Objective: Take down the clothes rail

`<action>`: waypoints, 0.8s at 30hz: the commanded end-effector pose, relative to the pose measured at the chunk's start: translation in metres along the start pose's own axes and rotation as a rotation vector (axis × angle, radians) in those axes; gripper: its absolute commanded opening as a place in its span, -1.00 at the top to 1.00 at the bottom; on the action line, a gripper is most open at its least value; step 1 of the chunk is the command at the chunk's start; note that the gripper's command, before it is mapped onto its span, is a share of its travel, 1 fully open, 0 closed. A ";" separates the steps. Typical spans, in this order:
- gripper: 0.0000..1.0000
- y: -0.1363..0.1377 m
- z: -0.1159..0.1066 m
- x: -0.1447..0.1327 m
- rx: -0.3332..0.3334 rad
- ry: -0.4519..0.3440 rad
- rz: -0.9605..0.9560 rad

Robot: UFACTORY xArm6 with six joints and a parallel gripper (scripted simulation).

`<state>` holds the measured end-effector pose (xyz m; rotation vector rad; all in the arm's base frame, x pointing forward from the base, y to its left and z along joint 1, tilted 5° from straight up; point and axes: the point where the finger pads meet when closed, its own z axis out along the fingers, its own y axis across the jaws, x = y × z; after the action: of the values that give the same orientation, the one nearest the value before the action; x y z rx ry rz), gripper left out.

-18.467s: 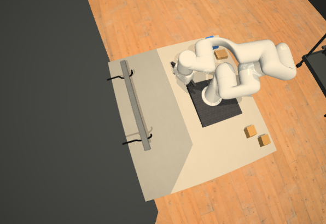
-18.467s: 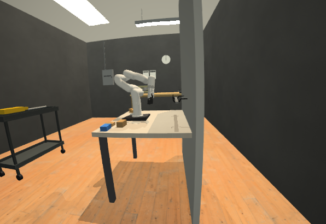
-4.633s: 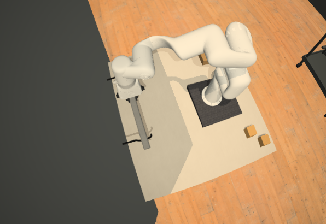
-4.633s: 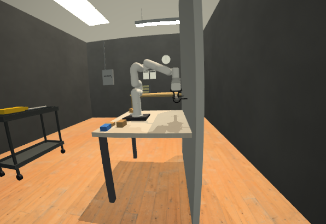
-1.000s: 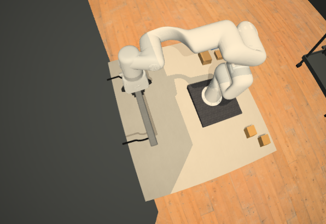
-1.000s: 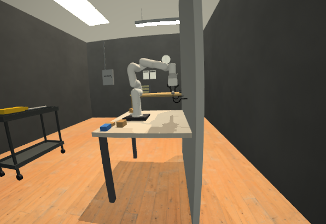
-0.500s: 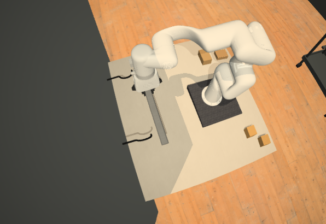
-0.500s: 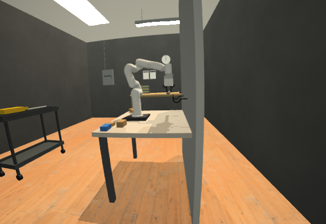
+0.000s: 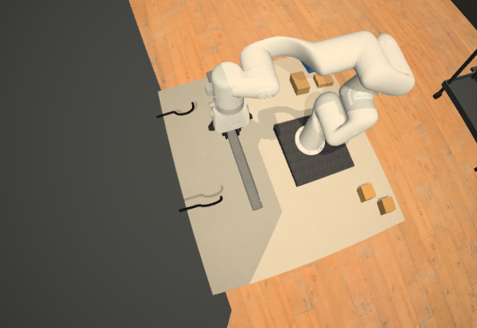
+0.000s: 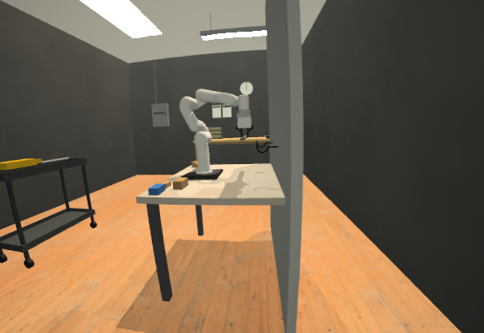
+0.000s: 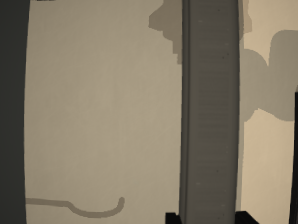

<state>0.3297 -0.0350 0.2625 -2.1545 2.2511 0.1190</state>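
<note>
My gripper [image 9: 232, 131] is shut on the grey clothes rail [image 9: 244, 168] near its middle and holds it high above the counter, clear of the wall. The rail runs roughly parallel to the wall. It is an upright strip a little right of the centre of the wrist view [image 11: 210, 110]. The two black wall hooks [image 9: 178, 111] [image 9: 202, 204] stick out from the dark wall and are empty. In the side view the gripper [image 10: 244, 135] holds the rail [image 10: 244, 137] level with the hooks [image 10: 265, 145], a little out from them.
The arm's black base plate [image 9: 314, 150] sits in the middle of the counter. Tan blocks lie at the far side [image 9: 300, 82] and the near right corner [image 9: 366, 192] [image 9: 386, 205]. A blue block [image 10: 157, 189] lies at the counter's edge. A black cart [image 10: 41, 201] stands on the floor.
</note>
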 end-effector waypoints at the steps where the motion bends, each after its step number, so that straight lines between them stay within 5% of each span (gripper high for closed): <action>1: 1.00 0.009 -0.002 -0.002 0.005 0.001 0.000; 24: 1.00 0.009 0.011 -0.002 0.005 0.001 0.000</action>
<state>0.3197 -0.0323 0.2562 -2.1542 2.2509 0.1179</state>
